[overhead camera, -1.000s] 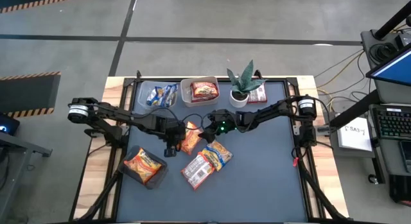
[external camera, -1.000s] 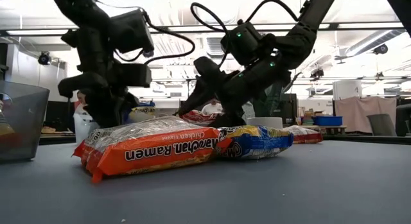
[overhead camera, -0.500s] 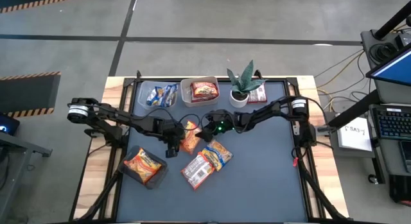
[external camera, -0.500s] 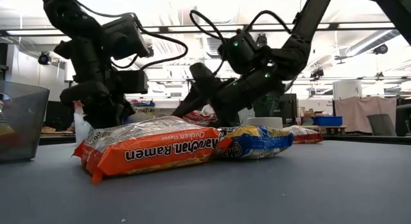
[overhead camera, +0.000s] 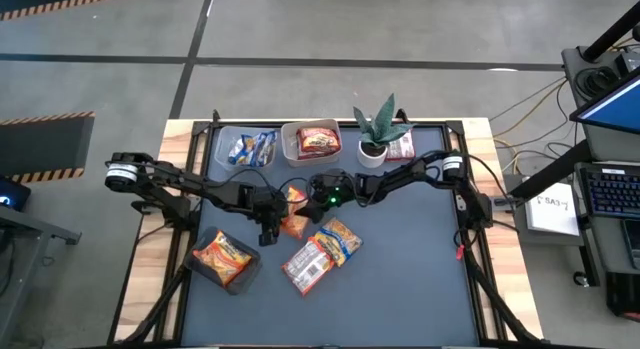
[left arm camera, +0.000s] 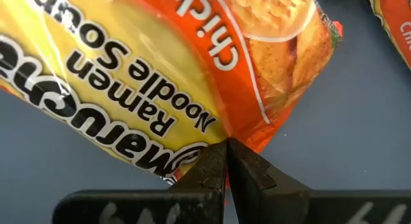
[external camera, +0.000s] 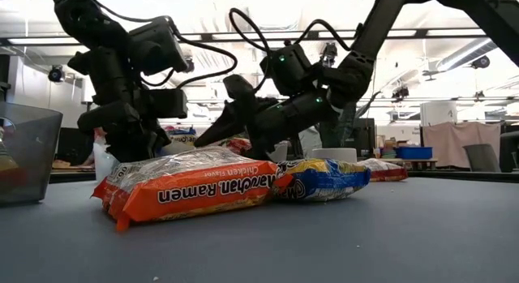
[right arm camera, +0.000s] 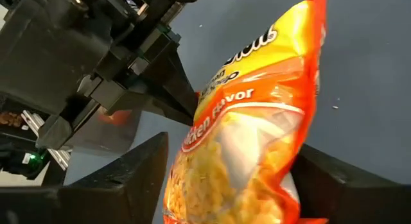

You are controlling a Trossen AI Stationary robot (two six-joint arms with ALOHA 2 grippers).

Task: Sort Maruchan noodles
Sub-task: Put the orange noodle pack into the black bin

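An orange-yellow noodle packet (overhead camera: 293, 211) hangs above the middle of the dark tabletop (overhead camera: 400, 279), its edge pinched in the left gripper (left arm camera: 226, 161), whose fingers are pressed together on the wrapper. The right gripper (overhead camera: 303, 202) straddles the same packet, its fingers (right arm camera: 135, 179) spread wide on either side. Nearby lie an orange packet (external camera: 190, 190) and a blue-yellow packet (external camera: 324, 179), touching each other.

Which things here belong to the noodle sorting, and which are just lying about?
Job: orange packet pinched by the left gripper, with the right gripper around it; loose packets; three tubs with sorted packets.
Lying about: potted plant; keyboard.
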